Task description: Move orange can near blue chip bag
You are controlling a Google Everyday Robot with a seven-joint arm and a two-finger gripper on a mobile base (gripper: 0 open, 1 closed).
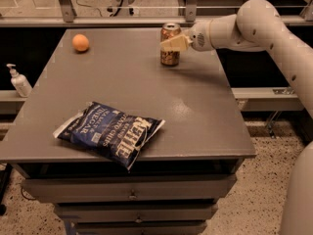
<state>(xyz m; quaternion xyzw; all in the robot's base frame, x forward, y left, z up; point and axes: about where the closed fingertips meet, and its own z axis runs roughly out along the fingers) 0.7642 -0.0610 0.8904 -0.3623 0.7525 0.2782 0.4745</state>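
A soap bottle [18, 80] is standing at the far left, off the bench [205, 111]; an orange fruit [80, 42] is sitting at the bench's upper left; the bag [110, 133] is lying flat near the front edge, left of centre; the can [169, 58] is standing upright at upper middle, well apart from the bag; the end effector [168, 43] is reaching in from the right, overlapping the can's upper part; whether it is gripping the can, or how far it is open, I cannot tell.

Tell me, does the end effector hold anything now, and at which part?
It cannot be told. The end effector is against the upper half of the orange can, which stands upright on the table; whether it grips the can is not visible.
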